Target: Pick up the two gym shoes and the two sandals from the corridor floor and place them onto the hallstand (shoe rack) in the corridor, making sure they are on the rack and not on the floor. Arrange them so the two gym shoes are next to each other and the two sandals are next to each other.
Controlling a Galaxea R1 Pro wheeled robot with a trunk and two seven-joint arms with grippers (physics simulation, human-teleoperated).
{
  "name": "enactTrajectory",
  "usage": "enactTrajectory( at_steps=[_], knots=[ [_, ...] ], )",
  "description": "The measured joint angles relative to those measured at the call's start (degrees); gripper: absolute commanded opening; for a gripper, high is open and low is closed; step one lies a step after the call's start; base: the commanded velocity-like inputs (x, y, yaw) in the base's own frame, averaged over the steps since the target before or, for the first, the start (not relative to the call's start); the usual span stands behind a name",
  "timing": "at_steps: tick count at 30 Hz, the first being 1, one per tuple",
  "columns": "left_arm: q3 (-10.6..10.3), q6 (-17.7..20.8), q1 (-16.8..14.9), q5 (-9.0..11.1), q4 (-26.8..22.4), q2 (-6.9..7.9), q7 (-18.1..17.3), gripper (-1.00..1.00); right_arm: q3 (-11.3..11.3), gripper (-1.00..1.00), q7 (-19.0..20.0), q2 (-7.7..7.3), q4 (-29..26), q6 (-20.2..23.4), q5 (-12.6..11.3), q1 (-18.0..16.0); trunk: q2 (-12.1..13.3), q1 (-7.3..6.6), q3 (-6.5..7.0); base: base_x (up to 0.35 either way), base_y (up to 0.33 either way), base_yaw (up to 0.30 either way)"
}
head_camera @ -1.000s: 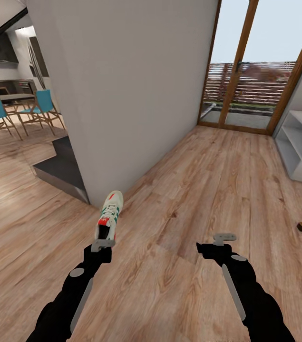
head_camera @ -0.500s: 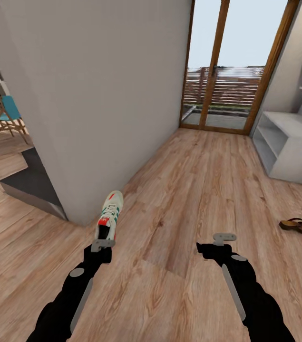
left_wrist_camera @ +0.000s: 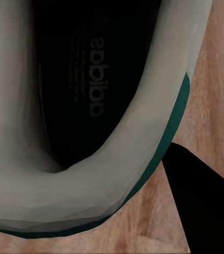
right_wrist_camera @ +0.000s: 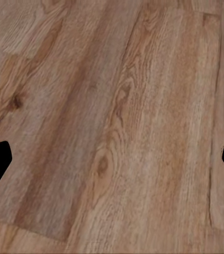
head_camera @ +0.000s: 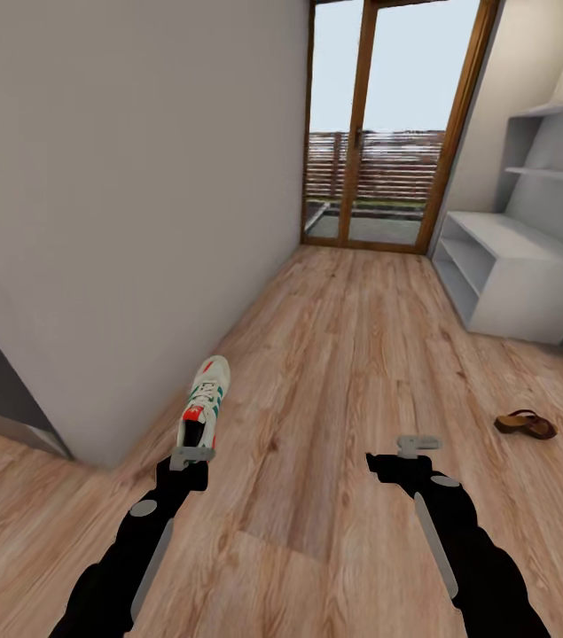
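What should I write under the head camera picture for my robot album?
Robot's left gripper carries a gym shoe down the corridor toward the hallstand, a sandal waiting on the floor.

I count one sneaker (head_camera: 206, 400), held at the tip of my left pincer (head_camera: 191, 456). I count one sandal (head_camera: 525, 425), lying on the floor (head_camera: 352, 354) well off to the right of my right pincer (head_camera: 418, 445). That makes two pincers and two pieces of footwear. Ahead of the right pincer, further along the corridor, I count one shoe rack (head_camera: 512, 275), with two wall shelves above it.
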Motion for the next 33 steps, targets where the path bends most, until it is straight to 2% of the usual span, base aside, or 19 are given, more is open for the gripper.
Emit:
enactTrajectory(
  at_steps=[19, 33],
  knots=[
    [-0.1, 0.0, 0.0, 0.0, 0.0, 0.00, -0.1, -1.00, 0.0, 1.00, 0.0, 0.00, 0.0, 0.0, 0.0, 0.0, 0.0, 0.00, 1.08, 0.345, 0.000, -0.232],
    [-0.1, 0.0, 0.0, 0.0, 0.0, 0.00, -0.1, -1.00, 0.1, 1.00, 0.0, 0.00, 0.0, 0.0, 0.1, 0.0, 0.0, 0.00, 1.16, 0.346, 0.000, -0.060]
  ],
)
